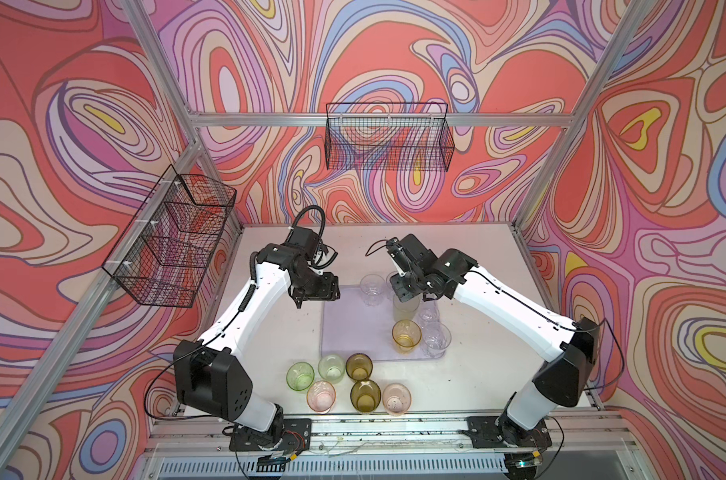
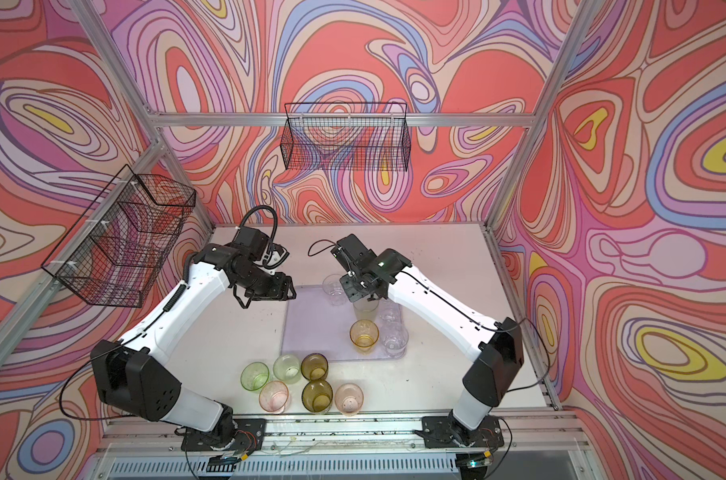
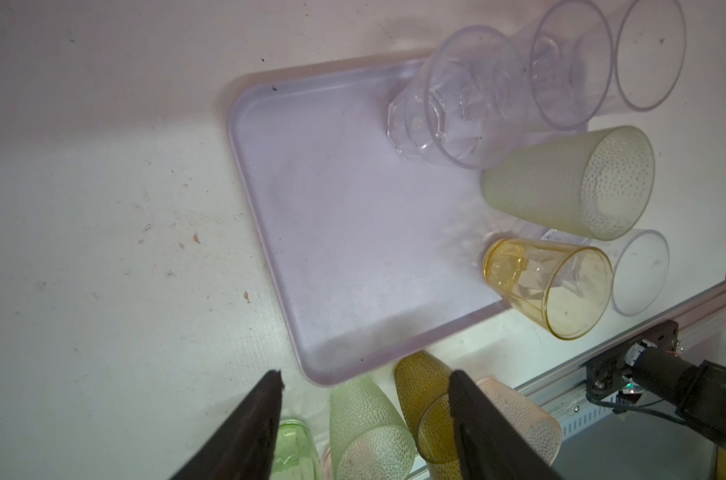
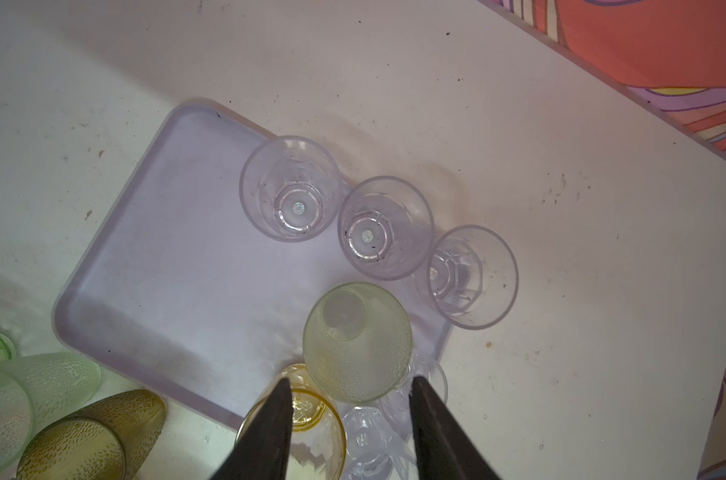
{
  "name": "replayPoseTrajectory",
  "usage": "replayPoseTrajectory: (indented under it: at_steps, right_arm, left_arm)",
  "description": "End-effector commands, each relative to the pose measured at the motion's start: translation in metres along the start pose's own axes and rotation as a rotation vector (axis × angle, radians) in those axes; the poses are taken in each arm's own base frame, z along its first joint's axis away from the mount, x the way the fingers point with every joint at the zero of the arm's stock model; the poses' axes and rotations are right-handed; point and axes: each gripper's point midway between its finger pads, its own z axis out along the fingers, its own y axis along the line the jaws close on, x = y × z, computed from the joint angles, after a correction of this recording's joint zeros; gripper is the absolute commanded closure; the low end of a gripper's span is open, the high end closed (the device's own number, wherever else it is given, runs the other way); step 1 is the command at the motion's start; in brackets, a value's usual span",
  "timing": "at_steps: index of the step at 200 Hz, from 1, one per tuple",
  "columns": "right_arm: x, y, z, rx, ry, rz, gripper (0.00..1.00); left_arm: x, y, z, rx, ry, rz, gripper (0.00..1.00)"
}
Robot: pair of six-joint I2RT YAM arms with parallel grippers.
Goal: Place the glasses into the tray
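Note:
The pale lilac tray [image 1: 349, 328] [image 3: 353, 232] [image 4: 178, 266] lies mid-table. Several glasses stand along its right side: clear ones [image 4: 290, 187] [image 1: 436, 338], a pale yellow-green one [image 1: 405, 309] [image 4: 357, 340] and an amber one [image 1: 406, 336] [image 3: 548, 286]. My right gripper [image 1: 398, 293] [image 4: 351, 382] hangs open just above the pale yellow-green glass, with its fingers apart from it. In front of the tray stand several more: green [image 1: 300, 375], pale green [image 1: 331, 367], olive [image 1: 359, 365] and pink [image 1: 321, 395]. My left gripper [image 1: 300, 300] [image 3: 366, 374] is open and empty over the tray's far left corner.
Two black wire baskets hang on the frame, one on the back rail [image 1: 388, 137] and one on the left rail [image 1: 170, 241]. The tray's left half is bare. The aluminium rail [image 1: 374, 428] runs along the table's front edge.

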Motion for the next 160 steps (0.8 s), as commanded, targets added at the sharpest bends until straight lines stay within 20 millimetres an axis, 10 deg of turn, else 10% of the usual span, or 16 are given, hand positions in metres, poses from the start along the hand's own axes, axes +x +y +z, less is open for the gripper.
replayPoseTrajectory:
  at_steps: [1, 160]
  right_arm:
    - [0.000, -0.010, -0.009, -0.033, -0.025, 0.084, 0.52]
    - [0.043, -0.072, -0.037, -0.151, -0.001, 0.393, 0.47]
  left_arm:
    - [0.020, -0.008, -0.003, -0.002, 0.028, 0.060, 0.36]
    - [0.097, -0.048, 0.037, -0.003, 0.156, 0.257, 0.46]
